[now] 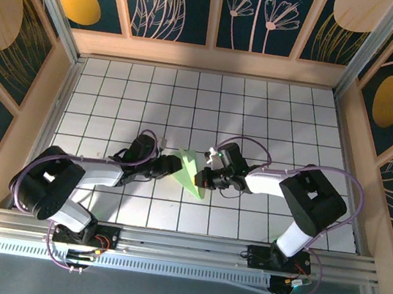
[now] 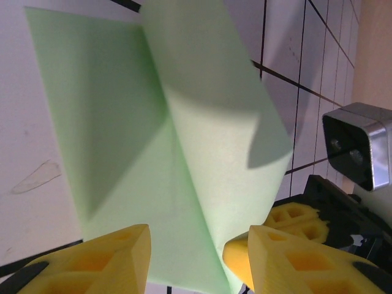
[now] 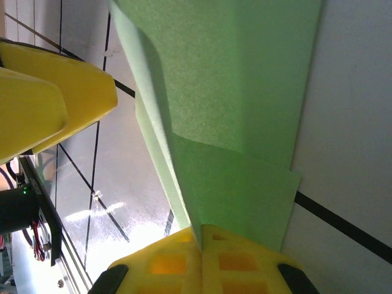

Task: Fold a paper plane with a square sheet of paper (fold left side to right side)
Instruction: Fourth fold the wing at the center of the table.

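Observation:
The pale green sheet of paper (image 1: 191,176) lies folded on the grid tiles between the two grippers, one flap lifted off the table; it has a folded wedge shape, not a slim dart. My right gripper (image 1: 205,179) is shut on the raised flap's edge, and the green sheet (image 3: 245,110) runs up from its closed fingertips (image 3: 201,233). My left gripper (image 1: 172,164) is open at the paper's left side. Its yellow fingers (image 2: 116,257) straddle the near edge of the paper (image 2: 153,153), and the curled flap rises by the right finger.
The white grid tabletop (image 1: 261,112) is walled by a wooden frame (image 1: 210,59). The right gripper's yellow fingers (image 2: 300,220) and silver camera (image 2: 358,144) sit close past the paper. The left gripper's fingers (image 3: 55,92) show beyond the flap.

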`<act>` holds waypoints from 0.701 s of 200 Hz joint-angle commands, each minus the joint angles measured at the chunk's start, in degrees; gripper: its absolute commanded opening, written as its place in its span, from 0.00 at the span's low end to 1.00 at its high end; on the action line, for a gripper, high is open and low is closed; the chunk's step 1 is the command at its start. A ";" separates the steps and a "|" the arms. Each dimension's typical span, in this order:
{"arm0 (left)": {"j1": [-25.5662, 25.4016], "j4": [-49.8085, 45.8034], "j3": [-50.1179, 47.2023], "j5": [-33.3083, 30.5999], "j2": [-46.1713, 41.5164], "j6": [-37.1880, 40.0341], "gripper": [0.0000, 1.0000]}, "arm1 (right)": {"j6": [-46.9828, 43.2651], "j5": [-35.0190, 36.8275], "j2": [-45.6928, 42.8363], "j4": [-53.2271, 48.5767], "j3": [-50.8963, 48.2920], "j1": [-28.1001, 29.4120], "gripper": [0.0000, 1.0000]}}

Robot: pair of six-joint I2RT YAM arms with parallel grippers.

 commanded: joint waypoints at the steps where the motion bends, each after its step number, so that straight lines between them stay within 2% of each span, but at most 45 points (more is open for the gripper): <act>1: -1.01 2.64 1.97 -0.76 2.03 -1.08 0.45 | 1.24 -1.57 1.14 1.87 -0.80 -0.64 0.00; 140: -2.99 3.71 5.88 -2.06 9.57 -1.85 0.47 | 1.68 -2.32 2.12 2.71 -1.11 -0.68 0.00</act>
